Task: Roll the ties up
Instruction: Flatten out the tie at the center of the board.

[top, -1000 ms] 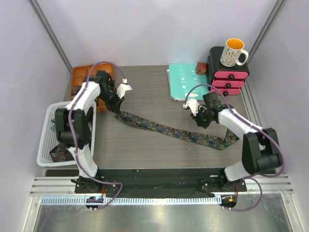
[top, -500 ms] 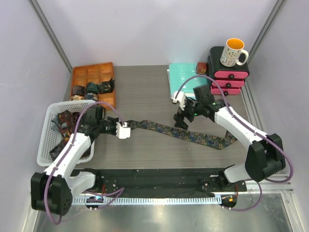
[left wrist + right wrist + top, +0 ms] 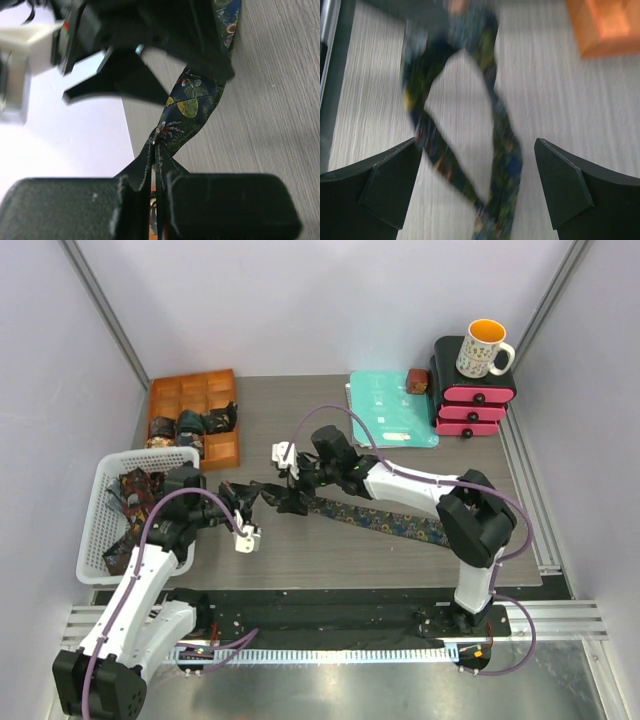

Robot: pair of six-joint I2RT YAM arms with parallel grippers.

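Observation:
A long dark tie (image 3: 390, 520) with a leafy print lies slantwise across the table. My left gripper (image 3: 250, 498) is shut on the tie's left end; in the left wrist view the tie (image 3: 192, 100) rises pinched from between the closed fingers (image 3: 215, 200). My right gripper (image 3: 288, 498) hangs open just right of the left one, over the same end. In the blurred right wrist view a folded loop of the tie (image 3: 500, 135) lies between the wide-open fingers (image 3: 390, 185), untouched. Rolled ties (image 3: 190, 425) sit in the orange tray; loose ties (image 3: 135, 490) fill the basket.
The orange compartment tray (image 3: 215, 390) stands at the back left, with the white basket (image 3: 95, 540) in front of it. A teal folder (image 3: 385, 410) lies at the back, next to pink drawers (image 3: 470, 405) carrying a mug (image 3: 483, 347).
My right arm swung left across the table to the tie's left end and its gripper opened. The left arm drew the tie end from beside the orange tray toward the near side.

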